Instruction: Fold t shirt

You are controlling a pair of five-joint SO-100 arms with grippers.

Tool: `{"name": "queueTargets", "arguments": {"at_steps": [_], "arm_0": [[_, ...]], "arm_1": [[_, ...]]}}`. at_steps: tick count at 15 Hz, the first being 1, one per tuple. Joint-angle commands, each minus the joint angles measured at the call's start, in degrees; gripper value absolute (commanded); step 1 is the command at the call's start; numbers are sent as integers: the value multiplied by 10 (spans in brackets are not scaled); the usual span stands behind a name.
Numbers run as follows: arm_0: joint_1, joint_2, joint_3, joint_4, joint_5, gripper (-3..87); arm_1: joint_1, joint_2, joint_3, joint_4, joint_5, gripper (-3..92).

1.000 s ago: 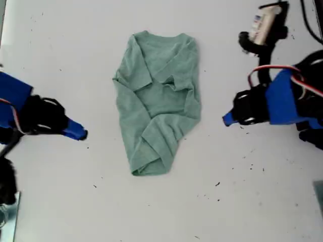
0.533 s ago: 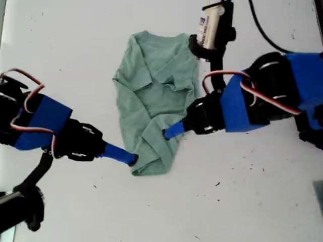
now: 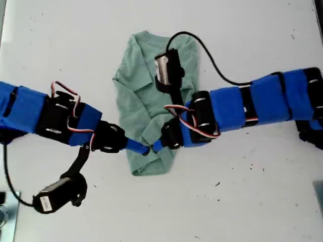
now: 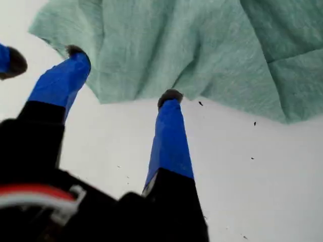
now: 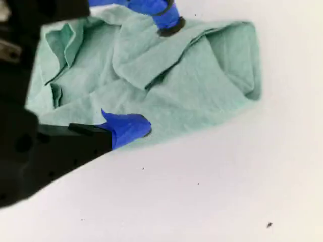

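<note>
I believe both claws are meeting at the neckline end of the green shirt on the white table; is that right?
Not quite: the claws meet at the hem end of the shirt, opposite the neckline, as the exterior view shows. The shirt is indeed green and lies on the white table.

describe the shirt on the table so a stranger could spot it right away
Look at the white table; near its middle, where both blue arms meet, lies the t shirt. It is the only cloth there: pale sage green, wrinkled and partly folded.
</note>
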Motion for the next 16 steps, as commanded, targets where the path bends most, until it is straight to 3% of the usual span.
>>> {"name": "queueTargets", "arguments": {"at_steps": [1,2,3,4,5,6,11,16], "arm_0": [[-22,-121,-64,-25,19,325],[-23,-176,-99,-21,24,288],[-24,-212,-126,-16,29,182],[-25,-236,-147,-6,41,40],[-21,-243,-155,-4,47,-1],[-14,-235,-161,-1,47,-1],[39,-168,-258,19,69,-1],[88,-127,-391,49,87,-1]], "arm_1": [[-25,-27,-39,-6,4,275],[-37,-42,-38,4,14,274],[-46,-58,-33,11,18,262],[-53,-74,-32,13,20,211],[-54,-86,-32,13,20,76],[-54,-90,-32,14,18,-2],[-69,54,-47,30,-34,-2],[-141,237,-18,33,-45,-2]]}}
